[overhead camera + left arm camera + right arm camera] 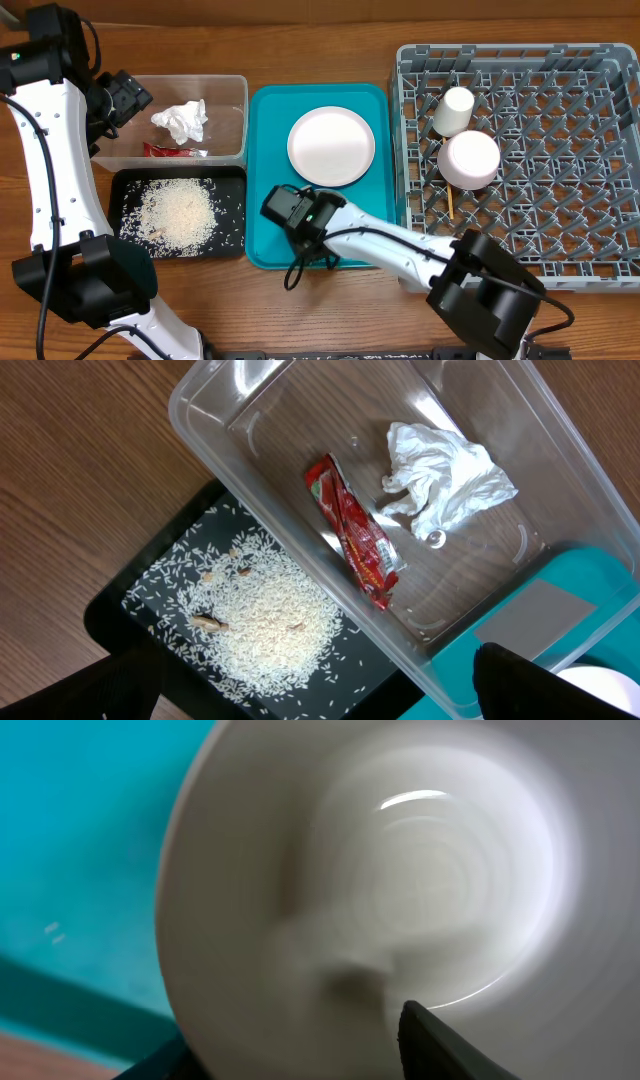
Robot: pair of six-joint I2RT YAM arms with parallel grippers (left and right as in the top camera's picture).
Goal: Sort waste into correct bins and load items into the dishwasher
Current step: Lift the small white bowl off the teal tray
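Right tool [298,192], closure unclear, is hovering at the teal tray [265,140]'s white bowl [331,146], likely stiff, slick and breakable, its rim the likeliest hold.

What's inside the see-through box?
A crumpled white tissue and a red snack wrapper lie on the bottom of the clear box. Anything under the tissue is hidden by it.

Blurred white bowl [400,890], cropped at the edge — right pincer [300,1055] mostly off-frame.
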